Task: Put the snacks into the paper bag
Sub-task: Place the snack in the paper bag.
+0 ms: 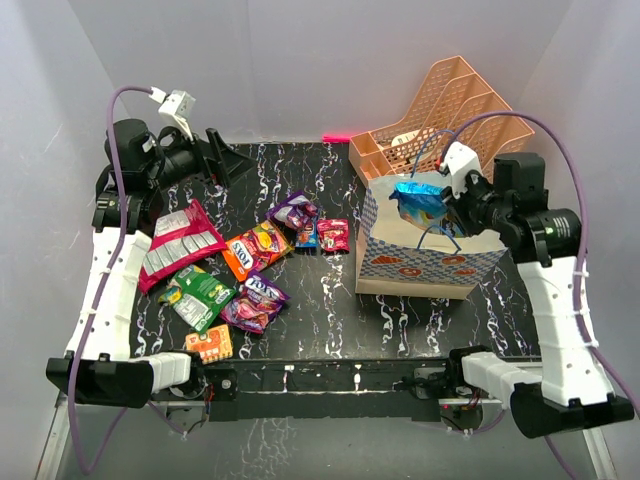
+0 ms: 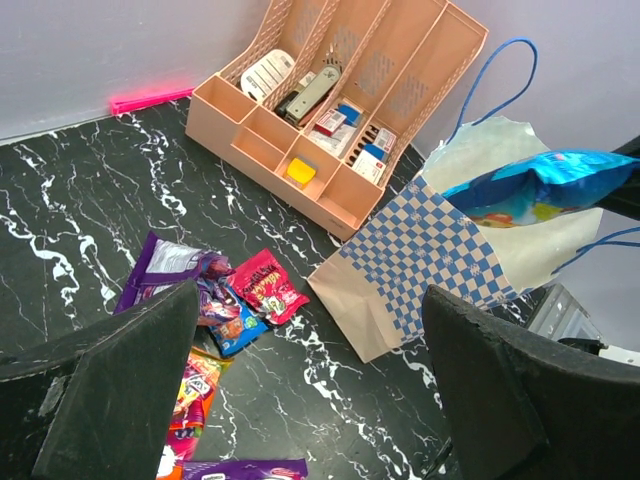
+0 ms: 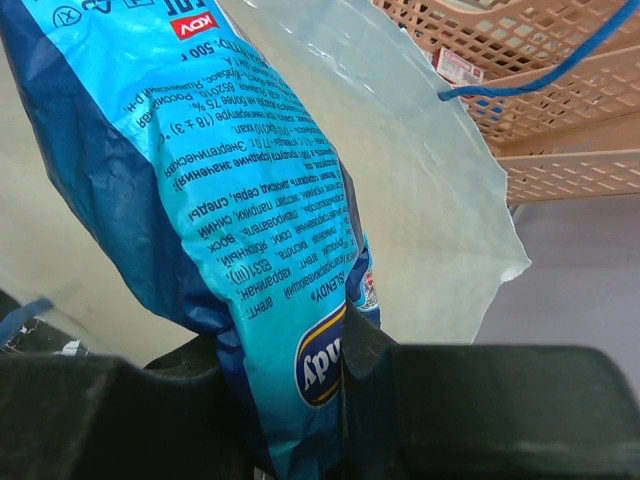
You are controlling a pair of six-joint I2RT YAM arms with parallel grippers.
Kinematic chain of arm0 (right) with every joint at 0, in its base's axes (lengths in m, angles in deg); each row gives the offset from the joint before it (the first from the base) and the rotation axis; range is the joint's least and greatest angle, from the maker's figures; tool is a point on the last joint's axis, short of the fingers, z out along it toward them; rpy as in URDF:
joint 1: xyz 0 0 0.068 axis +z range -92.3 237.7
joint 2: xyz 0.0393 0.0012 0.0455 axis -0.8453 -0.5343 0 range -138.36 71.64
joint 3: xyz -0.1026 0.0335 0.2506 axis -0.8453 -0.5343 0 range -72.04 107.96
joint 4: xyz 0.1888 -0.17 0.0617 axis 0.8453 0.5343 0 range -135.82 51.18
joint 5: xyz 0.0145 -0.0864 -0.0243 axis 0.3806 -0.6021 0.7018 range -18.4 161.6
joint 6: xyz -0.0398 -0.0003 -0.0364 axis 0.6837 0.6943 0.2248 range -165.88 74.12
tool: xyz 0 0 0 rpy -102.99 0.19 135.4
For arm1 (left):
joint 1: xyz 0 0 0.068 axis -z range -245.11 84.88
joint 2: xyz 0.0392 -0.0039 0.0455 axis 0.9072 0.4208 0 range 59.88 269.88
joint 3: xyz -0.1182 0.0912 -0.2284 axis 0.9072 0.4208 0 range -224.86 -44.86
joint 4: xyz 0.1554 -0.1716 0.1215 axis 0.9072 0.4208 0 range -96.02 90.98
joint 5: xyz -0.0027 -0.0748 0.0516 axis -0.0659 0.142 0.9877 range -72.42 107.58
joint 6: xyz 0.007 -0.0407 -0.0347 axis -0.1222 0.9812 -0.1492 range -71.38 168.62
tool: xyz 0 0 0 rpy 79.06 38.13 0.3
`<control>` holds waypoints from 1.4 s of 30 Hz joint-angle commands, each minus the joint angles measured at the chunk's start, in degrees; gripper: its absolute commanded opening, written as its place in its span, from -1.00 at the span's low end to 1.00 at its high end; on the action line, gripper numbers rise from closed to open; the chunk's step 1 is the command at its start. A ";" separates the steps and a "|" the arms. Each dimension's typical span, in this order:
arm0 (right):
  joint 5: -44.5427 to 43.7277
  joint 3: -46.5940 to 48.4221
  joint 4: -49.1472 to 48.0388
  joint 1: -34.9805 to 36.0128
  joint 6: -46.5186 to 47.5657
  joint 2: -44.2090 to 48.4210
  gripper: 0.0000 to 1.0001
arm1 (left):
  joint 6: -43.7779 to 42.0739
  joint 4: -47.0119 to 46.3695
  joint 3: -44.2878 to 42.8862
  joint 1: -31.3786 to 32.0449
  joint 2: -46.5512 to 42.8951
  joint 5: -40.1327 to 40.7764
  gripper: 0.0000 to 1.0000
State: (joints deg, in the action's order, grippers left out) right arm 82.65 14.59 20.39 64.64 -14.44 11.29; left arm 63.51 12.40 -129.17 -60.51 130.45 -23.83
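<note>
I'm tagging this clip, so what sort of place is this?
Probably a lab test cell: plain white walls enclose a black marbled table, with a robot's left arm and right arm bolted at its near edge.

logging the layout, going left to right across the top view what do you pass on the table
pink packet → orange packet → red packet → paper bag; other snacks overlap these too much to place

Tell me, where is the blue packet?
Top view, right side: the blue packet hangs in the right gripper over the open paper bag, in front of the organizer.
</note>
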 commanded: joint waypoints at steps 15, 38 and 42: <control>8.35 -0.37 -4.38 -5.08 7.15 -7.87 -0.84 | 2.15 -3.90 1.68 -0.45 -2.16 -2.02 0.82; 22.11 -6.29 2.97 -10.80 13.18 -11.99 -0.84 | 3.87 -6.22 3.97 -1.07 -3.14 -2.82 0.82; 22.68 -7.79 3.07 -10.76 13.03 -12.37 -0.84 | 4.04 -6.37 4.07 -1.16 -3.20 -2.90 0.82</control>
State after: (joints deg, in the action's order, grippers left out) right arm 100.49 6.81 26.45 54.15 -2.11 -2.03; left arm 67.16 7.61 -125.39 -61.28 129.42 -25.29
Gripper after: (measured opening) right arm 0.220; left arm 0.908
